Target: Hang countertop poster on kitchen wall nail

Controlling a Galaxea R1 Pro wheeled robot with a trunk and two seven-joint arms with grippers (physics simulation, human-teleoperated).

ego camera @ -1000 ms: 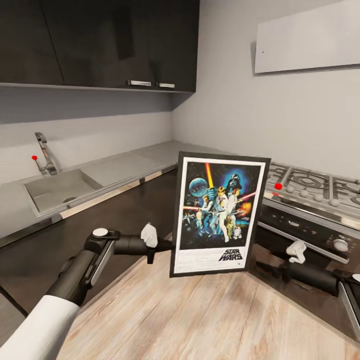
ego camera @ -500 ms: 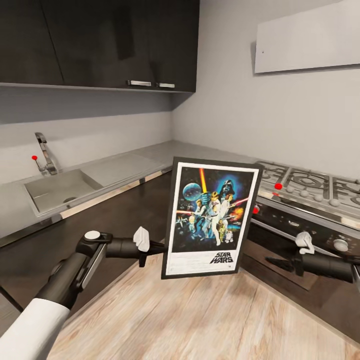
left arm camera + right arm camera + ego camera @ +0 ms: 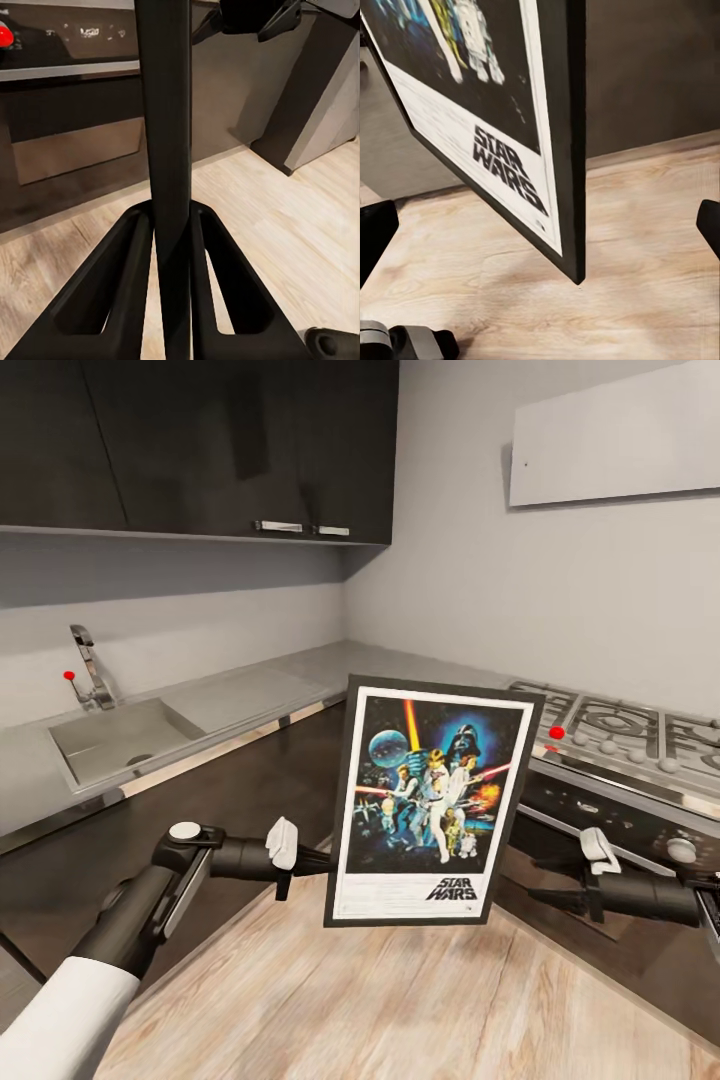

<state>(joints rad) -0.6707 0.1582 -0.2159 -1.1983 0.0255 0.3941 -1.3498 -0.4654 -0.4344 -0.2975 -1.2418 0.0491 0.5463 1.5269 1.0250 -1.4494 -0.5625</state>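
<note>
The Star Wars poster [image 3: 432, 800] hangs upright above the wooden floor, its picture side facing the head camera. My left gripper [image 3: 318, 857] is shut on the lower left edge of the black frame [image 3: 169, 112], which is clamped between both fingers [image 3: 124, 255]. My right gripper [image 3: 540, 899] is open, a short way off the poster's lower right corner and not touching it. In the right wrist view its fingertips [image 3: 376, 229] stand wide apart, with the poster's edge [image 3: 576, 150] ahead. A tiny dark wall nail [image 3: 526, 463] dots the light-grey wall panel [image 3: 620, 430] at the upper right.
The grey L-shaped countertop [image 3: 250, 695] runs round the corner, with the sink [image 3: 115, 740] and tap [image 3: 92, 665] at left and the gas hob [image 3: 620, 730] at right over an oven front [image 3: 610, 820]. Dark wall cabinets [image 3: 200, 445] hang above.
The right gripper drew back from the poster's right edge. The left arm sank and moved left with the poster, which has since swung to face the head camera more squarely.
</note>
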